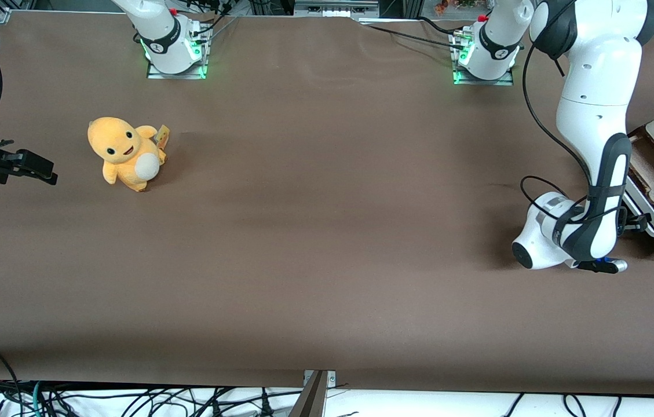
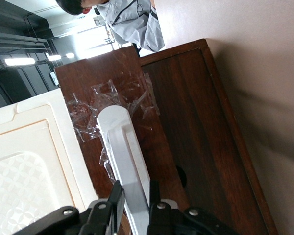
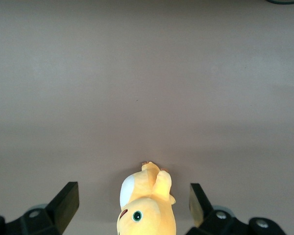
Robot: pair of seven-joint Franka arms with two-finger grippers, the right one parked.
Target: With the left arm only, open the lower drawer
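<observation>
Left-arm gripper (image 2: 135,205) at the handle of the lower drawer (image 2: 186,142).

Seen from the wrist, the black fingers (image 2: 115,203) pinch the long white bar handle (image 2: 127,161), one on each side (clear tape crinkles on the wood by the handle's rounded end). The dark reddish-brown drawer front stands at the working arm's end of the brown table (image 1: 327,231), below a cream-white panel (image 2: 29,161). In the front view the left arm (image 1: 593,145) bends down before the cabinet; an orange plush toy (image 1: 125,153) sits toward the parked arm's end.
</observation>
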